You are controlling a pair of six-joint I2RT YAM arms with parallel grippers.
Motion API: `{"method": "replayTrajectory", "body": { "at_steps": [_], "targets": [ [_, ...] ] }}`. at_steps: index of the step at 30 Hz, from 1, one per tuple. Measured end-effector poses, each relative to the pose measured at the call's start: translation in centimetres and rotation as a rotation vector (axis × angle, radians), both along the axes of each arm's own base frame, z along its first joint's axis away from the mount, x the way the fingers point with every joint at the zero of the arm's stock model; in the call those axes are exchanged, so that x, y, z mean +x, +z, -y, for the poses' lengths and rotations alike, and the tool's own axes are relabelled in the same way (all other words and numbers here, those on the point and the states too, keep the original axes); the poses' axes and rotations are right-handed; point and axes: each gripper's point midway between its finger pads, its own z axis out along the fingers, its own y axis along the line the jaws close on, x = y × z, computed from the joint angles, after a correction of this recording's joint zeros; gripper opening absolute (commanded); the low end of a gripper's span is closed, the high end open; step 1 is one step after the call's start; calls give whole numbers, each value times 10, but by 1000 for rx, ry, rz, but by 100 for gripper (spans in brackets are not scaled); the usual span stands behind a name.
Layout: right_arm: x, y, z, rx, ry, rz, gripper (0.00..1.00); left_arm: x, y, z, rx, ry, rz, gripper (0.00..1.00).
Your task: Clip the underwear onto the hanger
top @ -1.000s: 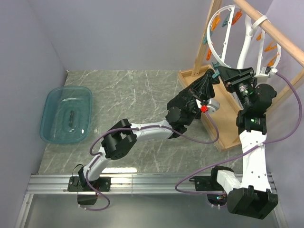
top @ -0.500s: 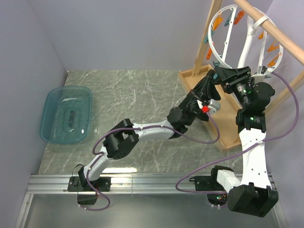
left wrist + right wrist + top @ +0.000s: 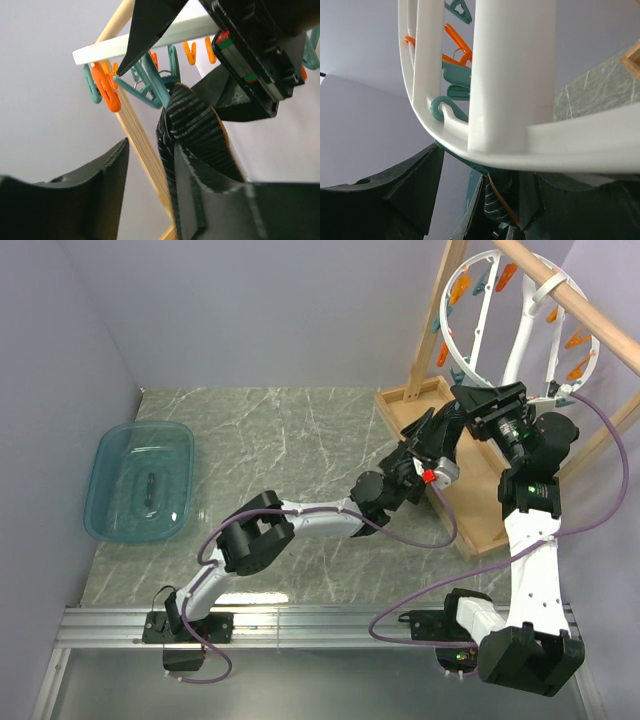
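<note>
The underwear (image 3: 192,120), black ribbed fabric with a thin orange edge, hangs up to a teal clothespin (image 3: 150,85) under the white hanger ring (image 3: 175,32). It lies against my left gripper's right finger (image 3: 215,200). The left gripper (image 3: 150,165) is open, with wall and a wooden pole showing through the gap. In the top view the left gripper (image 3: 445,425) reaches up to the hanger (image 3: 517,335), and the right gripper (image 3: 468,400) meets it there. The right gripper (image 3: 490,175) stands open around the teal clothespin (image 3: 475,185) and the underwear (image 3: 497,205), under the ring (image 3: 512,75).
The hanger hangs from a wooden frame rack (image 3: 560,295) whose wooden base tray (image 3: 480,490) lies at the right. More orange and teal clothespins (image 3: 455,288) dangle from the ring. A teal plastic bin (image 3: 140,480) sits at the far left. Walls close in on both sides.
My left gripper has started to open and moved down slightly, with the underwear at the teal clothespin. The bulk of black fabric seen before is now mostly hidden. The right gripper shifted slightly.
</note>
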Motion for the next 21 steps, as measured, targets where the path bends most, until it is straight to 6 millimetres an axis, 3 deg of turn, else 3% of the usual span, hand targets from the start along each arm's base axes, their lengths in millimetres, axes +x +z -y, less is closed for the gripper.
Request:
{"method": "replayTrajectory", "body": {
  "at_steps": [6, 10, 14, 21],
  "targets": [
    [0, -9, 7, -39, -12, -21, 65, -6, -12, -5, 28, -19, -32, 69],
    [-2, -19, 13, -75, -19, -44, 67, -17, -14, -19, 20, -50, -86, 73],
    [-5, -26, 16, -111, -18, -60, 68, -29, 0, -44, -35, -95, -185, 74],
    [-10, -35, 18, -171, -7, -71, 80, -46, 36, -85, -136, -185, -381, 82]
  ]
}}
